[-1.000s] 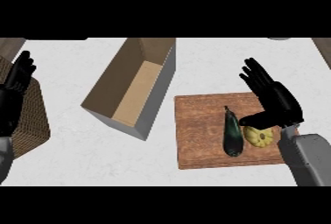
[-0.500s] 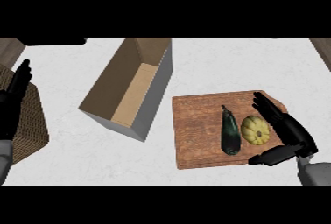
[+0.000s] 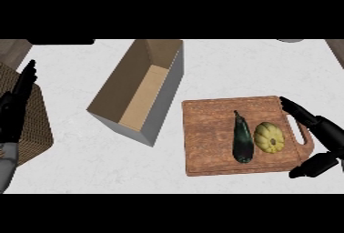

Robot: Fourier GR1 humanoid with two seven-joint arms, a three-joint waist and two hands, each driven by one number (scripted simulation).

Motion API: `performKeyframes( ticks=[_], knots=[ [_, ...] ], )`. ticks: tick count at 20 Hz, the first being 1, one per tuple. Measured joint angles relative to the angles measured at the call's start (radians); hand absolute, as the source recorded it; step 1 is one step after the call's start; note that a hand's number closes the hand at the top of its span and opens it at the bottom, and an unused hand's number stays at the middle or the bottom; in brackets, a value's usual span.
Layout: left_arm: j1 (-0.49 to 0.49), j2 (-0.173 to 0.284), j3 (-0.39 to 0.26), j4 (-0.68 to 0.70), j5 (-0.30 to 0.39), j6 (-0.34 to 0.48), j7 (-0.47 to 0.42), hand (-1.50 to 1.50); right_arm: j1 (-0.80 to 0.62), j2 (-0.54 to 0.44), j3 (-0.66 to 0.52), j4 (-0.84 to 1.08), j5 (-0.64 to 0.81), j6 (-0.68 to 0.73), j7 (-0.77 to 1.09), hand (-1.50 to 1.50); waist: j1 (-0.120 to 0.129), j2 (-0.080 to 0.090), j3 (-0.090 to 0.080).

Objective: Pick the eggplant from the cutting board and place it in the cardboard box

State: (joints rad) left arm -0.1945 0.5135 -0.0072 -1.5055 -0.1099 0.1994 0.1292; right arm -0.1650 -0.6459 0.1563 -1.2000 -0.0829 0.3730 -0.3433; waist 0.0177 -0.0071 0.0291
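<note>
I stood at a kitchen counter (image 3: 222, 63), its pale, marbled top running far and wide before me. A wooden cutting board (image 3: 208, 136) lay to the right, carrying an eggplant (image 3: 242, 138) and a yellow squash (image 3: 269, 137), food set out for preparation. A woven basket (image 3: 37, 123) sat at the left edge.

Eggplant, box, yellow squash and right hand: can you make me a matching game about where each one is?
Things:
1. eggplant
2. yellow squash
3. cardboard box
4. right hand

Places:
A. on the counter, left of the cutting board
B. at the board's right edge, open, holding nothing
C. lying in the middle of the board
D. on the board, between the eggplant and the board's handle

Pairs: 1-C, 2-D, 3-A, 4-B
</note>
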Motion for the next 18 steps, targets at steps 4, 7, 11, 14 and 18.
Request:
performKeyframes(
  ticks=[4,7,11,14,18],
  knots=[
    [-0.019,-0.007,-0.002,0.010,-0.010,-0.003,0.006,0.00,-0.070,-0.062,0.058,0.019,0.079,0.071,0.023,-1.50,0.011,0.003,-0.002],
    [-0.030,-0.013,-0.004,0.015,-0.015,-0.007,0.011,0.00,-0.126,-0.073,0.114,0.029,0.134,0.117,0.065,-1.50,0.020,0.003,-0.002],
    [-0.039,-0.019,0.001,0.029,-0.023,-0.009,0.003,0.00,-0.194,-0.078,0.180,0.049,0.190,0.191,0.118,-1.50,0.022,0.003,-0.002],
    [-0.042,-0.020,0.010,0.044,-0.028,-0.011,-0.007,0.00,-0.243,-0.054,0.211,0.060,0.205,0.233,0.168,-1.50,0.018,0.001,0.000],
    [-0.037,-0.021,0.013,0.042,-0.035,-0.019,-0.011,0.00,-0.298,-0.017,0.243,0.097,0.240,0.258,0.217,-1.50,0.016,0.000,0.000]
  ],
)
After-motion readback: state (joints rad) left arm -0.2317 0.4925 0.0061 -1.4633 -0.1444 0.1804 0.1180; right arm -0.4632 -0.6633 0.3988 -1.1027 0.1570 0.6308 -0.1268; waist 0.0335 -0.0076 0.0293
